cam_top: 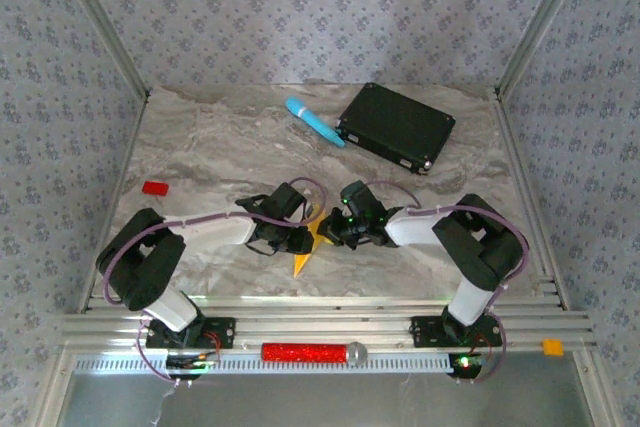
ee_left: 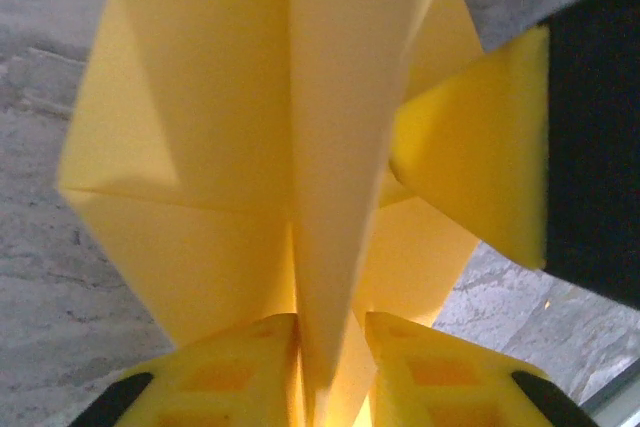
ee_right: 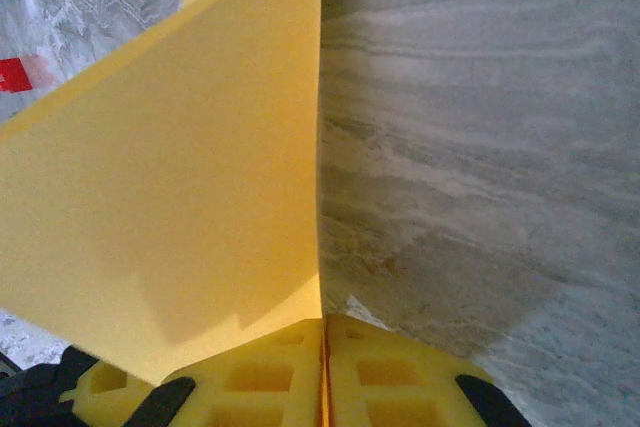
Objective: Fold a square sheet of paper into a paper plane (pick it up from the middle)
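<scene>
The square sheet of paper (cam_top: 303, 259), yellow-orange and folded into a pointed dart shape, is held upright between both arms at the table's middle front, tip toward the near edge. My left gripper (cam_top: 293, 239) is closing on its centre fold (ee_left: 325, 197), which runs down between the yellow pads (ee_left: 240, 377). My right gripper (cam_top: 332, 231) is shut on a flat wing of the paper (ee_right: 180, 207), with the sheet's edge pinched between its pads (ee_right: 400, 377). The right gripper's pad (ee_left: 480, 147) shows in the left wrist view, pressed against the paper's side.
A black flat box (cam_top: 396, 127) lies at the back right, a light-blue cylinder (cam_top: 314, 121) beside it. A small red block (cam_top: 154, 187) sits at the left, also seen as the red block (ee_right: 12, 75). A red roller (cam_top: 303, 352) rests on the front rail.
</scene>
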Controlling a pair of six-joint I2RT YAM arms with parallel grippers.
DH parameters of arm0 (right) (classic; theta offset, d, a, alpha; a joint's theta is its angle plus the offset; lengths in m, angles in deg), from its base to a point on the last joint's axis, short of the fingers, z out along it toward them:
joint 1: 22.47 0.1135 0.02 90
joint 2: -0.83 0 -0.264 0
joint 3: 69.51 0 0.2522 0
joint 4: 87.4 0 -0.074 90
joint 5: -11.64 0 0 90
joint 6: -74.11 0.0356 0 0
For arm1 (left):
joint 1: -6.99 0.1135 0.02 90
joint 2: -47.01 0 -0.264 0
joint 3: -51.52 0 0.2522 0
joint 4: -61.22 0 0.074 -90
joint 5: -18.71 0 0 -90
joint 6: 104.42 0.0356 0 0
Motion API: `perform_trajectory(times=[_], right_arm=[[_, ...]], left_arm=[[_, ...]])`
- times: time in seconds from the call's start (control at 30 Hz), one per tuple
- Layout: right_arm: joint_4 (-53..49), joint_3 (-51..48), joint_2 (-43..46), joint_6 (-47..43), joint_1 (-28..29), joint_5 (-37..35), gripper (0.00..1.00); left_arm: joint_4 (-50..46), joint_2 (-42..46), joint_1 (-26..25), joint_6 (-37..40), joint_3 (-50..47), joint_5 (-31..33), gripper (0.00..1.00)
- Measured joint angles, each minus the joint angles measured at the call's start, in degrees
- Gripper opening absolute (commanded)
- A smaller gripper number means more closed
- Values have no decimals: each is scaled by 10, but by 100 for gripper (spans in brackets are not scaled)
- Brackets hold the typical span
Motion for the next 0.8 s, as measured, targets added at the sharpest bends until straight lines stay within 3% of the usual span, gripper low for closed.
perform_trajectory(times=[0.17,0.8], right_arm=[[0,-2,1,0,0,0,10],[6,-3,1,0,-1,0,10]], left_arm=[[-8,-3,-6,1,7,10,14],[-16,-22,-17,5,13,32,16]])
